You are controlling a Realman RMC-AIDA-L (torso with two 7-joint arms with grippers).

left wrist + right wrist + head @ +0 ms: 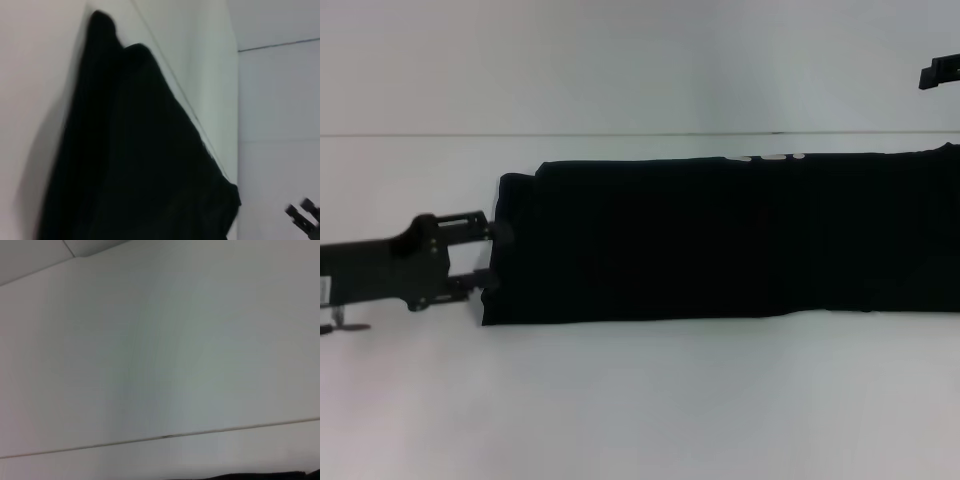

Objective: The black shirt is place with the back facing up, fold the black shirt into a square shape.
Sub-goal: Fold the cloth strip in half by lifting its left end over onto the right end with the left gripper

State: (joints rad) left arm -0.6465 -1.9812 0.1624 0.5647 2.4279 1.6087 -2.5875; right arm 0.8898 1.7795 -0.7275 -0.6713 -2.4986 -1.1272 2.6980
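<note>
Only the head view shows most of the black shirt: a long folded band across the white table, its 3 o'clock end cut off. The left gripper, fingers spread, meets its 9 o'clock edge. The right gripper sits at 1 o'clock, grip unreadable. Bare tabletop lies toward 6 o'clock.
</note>
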